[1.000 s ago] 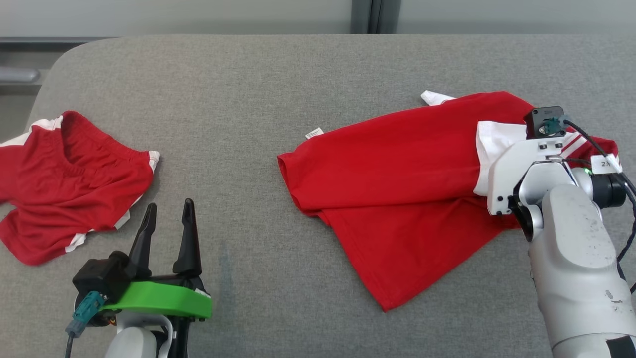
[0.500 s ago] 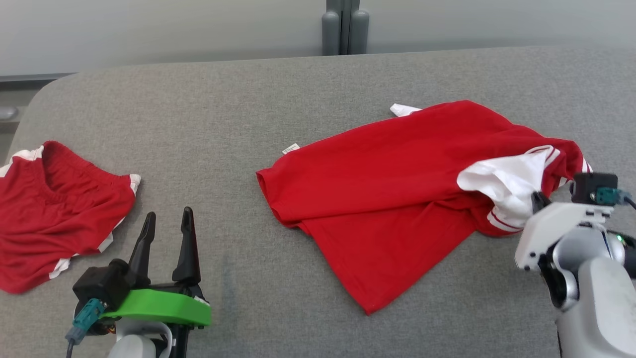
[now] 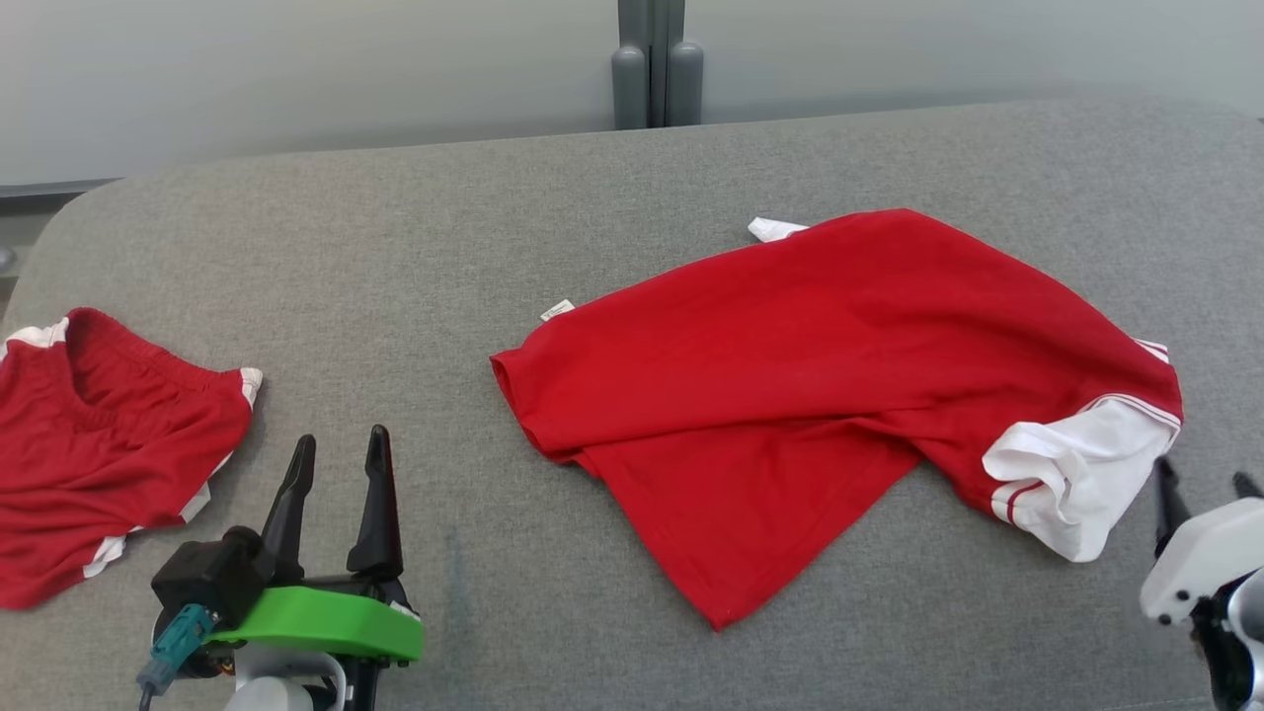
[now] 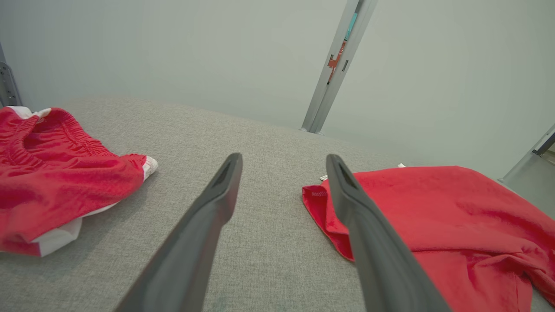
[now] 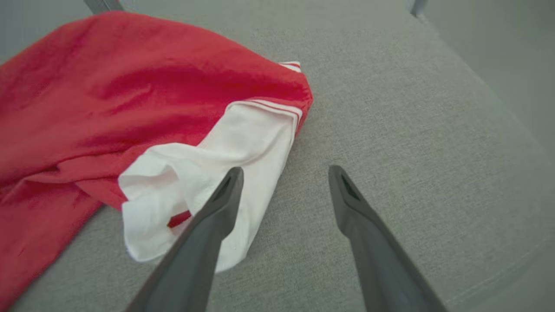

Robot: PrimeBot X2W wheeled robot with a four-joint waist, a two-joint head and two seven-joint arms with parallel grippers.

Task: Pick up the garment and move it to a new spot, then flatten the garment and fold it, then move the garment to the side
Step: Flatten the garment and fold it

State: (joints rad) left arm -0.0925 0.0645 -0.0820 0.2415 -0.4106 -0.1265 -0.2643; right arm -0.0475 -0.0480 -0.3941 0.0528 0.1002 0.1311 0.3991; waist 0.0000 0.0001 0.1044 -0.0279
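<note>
A red shirt (image 3: 810, 385) with a white sleeve (image 3: 1071, 479) lies crumpled across the middle and right of the grey table (image 3: 444, 237). My right gripper (image 3: 1203, 484) stands open at the lower right, just beside the sleeve and apart from it. In the right wrist view the white sleeve (image 5: 208, 173) lies left of the open right gripper (image 5: 284, 175), the left finger passing over its edge. My left gripper (image 3: 336, 452) stands open at the lower left, holding nothing. From the left wrist view, the shirt (image 4: 433, 208) lies right of the open left gripper (image 4: 282, 160).
Red shorts (image 3: 99, 444) with white trim lie at the table's left edge, also in the left wrist view as red shorts (image 4: 56, 173). A grey post (image 3: 650, 64) stands behind the table's far edge. Bare grey surface lies between the two garments.
My right gripper has let go of the shirt's sleeve and drawn back toward the lower right. The sleeve now lies on the table. The head camera has shifted; the left gripper stays put.
</note>
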